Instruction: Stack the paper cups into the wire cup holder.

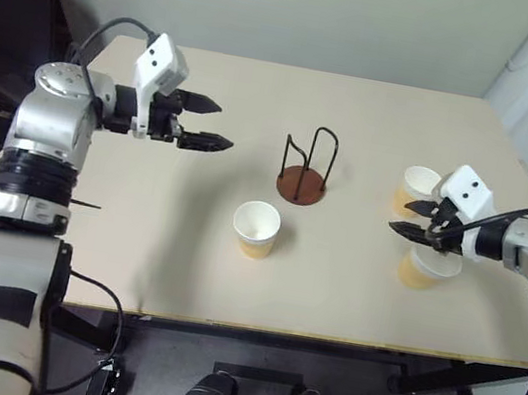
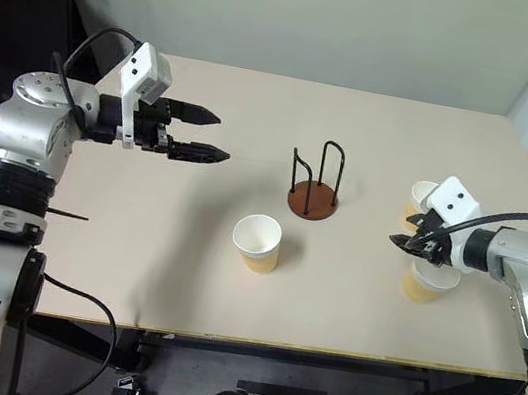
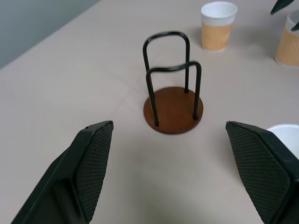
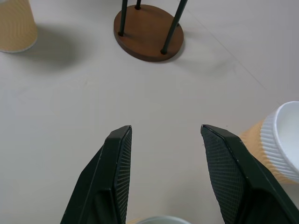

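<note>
At desk right, two paper cups stand upright beside the right claw, fingers apart, empty. Left claw gapes wide, far left of the wire holder.

A pale beige table is carrying four things. The wire cup holder is standing near the middle, its round reddish-brown base flat on the surface and its black wire loops rising upright with nothing inside them. One paper cup is standing upright just in front of the holder, a little to its left. Two more paper cups are standing upright toward the right edge, one farther back, the other nearer the front.
</note>
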Controlling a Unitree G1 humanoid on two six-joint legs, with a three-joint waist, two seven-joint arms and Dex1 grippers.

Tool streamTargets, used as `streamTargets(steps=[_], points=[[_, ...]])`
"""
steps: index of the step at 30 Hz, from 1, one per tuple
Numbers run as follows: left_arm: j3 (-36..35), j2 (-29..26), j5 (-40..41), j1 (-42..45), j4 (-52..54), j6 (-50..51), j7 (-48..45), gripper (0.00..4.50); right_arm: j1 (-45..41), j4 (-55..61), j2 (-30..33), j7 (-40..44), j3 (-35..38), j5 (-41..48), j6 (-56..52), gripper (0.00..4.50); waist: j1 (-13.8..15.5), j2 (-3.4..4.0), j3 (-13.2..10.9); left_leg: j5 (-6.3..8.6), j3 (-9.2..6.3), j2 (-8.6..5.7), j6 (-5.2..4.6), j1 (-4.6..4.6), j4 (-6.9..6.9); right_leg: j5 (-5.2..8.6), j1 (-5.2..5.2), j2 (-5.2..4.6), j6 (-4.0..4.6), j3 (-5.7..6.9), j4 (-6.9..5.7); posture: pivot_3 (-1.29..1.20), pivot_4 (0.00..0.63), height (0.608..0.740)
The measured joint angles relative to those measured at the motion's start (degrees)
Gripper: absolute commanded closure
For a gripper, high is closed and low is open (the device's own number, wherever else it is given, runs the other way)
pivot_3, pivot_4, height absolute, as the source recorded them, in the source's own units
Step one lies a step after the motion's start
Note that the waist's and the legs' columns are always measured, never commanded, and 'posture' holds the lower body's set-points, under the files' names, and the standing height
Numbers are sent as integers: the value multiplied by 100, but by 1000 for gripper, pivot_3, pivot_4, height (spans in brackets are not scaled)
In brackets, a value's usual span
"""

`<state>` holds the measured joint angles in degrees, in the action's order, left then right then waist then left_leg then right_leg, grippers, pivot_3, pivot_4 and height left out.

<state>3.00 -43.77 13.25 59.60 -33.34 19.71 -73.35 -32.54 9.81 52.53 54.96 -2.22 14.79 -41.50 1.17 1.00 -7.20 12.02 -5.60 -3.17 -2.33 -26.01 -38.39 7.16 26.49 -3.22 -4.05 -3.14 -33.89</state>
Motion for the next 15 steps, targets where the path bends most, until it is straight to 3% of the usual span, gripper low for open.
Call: streamTargets(steps=[9, 15], points=[[1, 163, -10, -4, -100, -147, -55, 371, 14, 43, 217, 32, 126, 34, -4, 2168, 18, 0, 0, -3, 0, 0, -1, -1, -1, 0, -1, -1, 0, 0, -1, 0, 150, 740], [118, 420, -42, 294, -469, -345, -460, 371, 166, 458, 67, -162, 590, 420, -379, 2168, 18, -3, -2, -4, 2, 1, -1, -2, -1, 1, 1, 1, -2, 1, -1, 0, 150, 740]])
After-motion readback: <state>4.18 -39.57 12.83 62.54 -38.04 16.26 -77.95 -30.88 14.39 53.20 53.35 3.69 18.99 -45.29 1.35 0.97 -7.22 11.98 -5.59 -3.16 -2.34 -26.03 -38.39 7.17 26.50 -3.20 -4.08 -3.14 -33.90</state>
